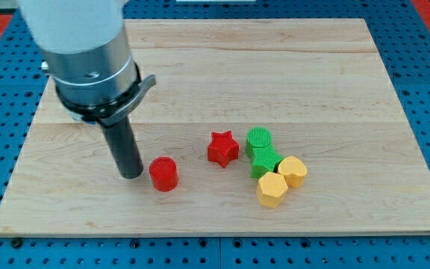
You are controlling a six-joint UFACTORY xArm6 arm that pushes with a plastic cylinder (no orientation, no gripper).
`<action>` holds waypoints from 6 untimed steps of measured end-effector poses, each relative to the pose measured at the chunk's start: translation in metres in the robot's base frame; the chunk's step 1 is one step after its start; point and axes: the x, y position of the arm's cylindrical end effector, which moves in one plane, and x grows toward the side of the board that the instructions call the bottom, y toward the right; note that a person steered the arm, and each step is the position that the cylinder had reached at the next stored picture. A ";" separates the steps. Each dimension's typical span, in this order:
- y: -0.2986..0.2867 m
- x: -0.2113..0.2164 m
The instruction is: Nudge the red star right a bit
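The red star lies on the wooden board, a little right of the middle and about halfway down the view. My tip rests on the board well to the star's left. A red cylinder stands just right of my tip, between it and the star, with a small gap to each. A green cylinder sits close to the star's right side.
A green block lies below the green cylinder. Two yellow blocks lie by it, one at its right and one below. The board's bottom edge runs just below this cluster. Blue pegboard surrounds the board.
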 end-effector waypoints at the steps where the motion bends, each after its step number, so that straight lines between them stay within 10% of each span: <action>1: 0.061 0.009; 3: 0.150 0.009; 6: 0.113 -0.028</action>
